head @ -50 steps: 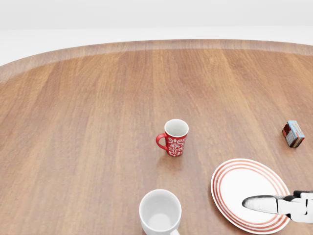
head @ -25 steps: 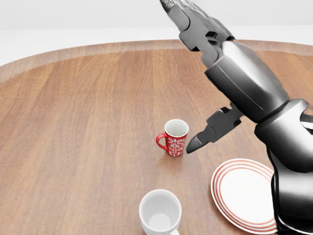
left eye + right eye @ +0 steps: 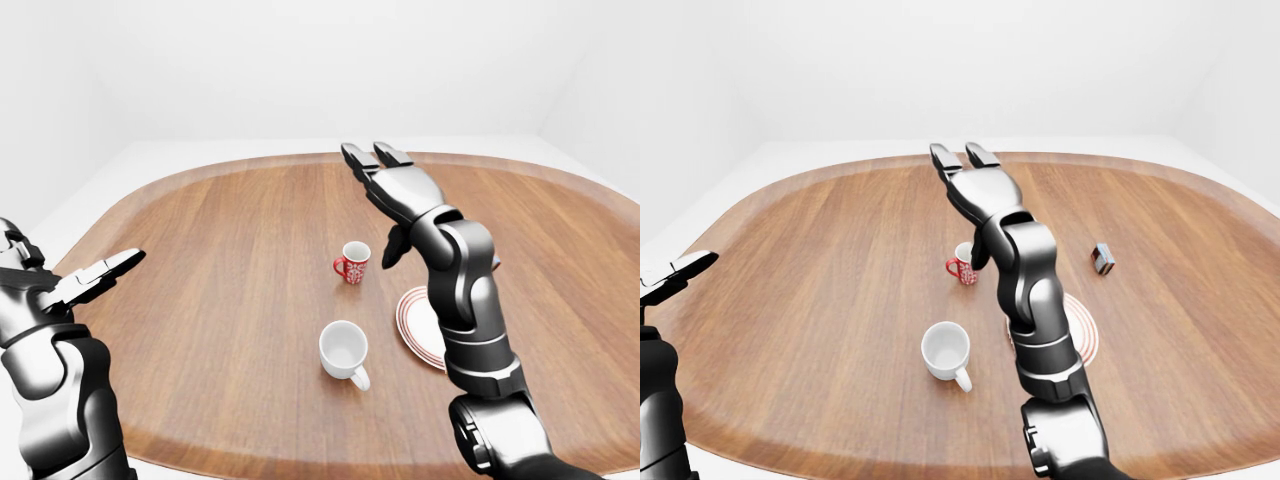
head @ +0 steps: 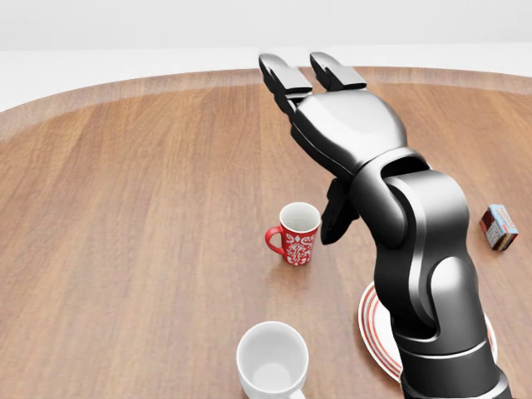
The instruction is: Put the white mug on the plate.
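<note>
the right hand (image 4: 332, 116) hangs raised over the table (image 4: 125, 208) with fingers spread and empty, the red mug (image 4: 297, 233) just below its thumb, the white mug (image 4: 272, 362) well beneath it toward the view's bottom edge and the plate (image 3: 412, 322) under the forearm. the left hand (image 3: 95, 277), fingers also apart, holds nothing far out at the table's left rim. to grasp well, the right hand should probably drop low past the red mug, close round the white mug's wall and keep it upright for the short carry to the plate.
</note>
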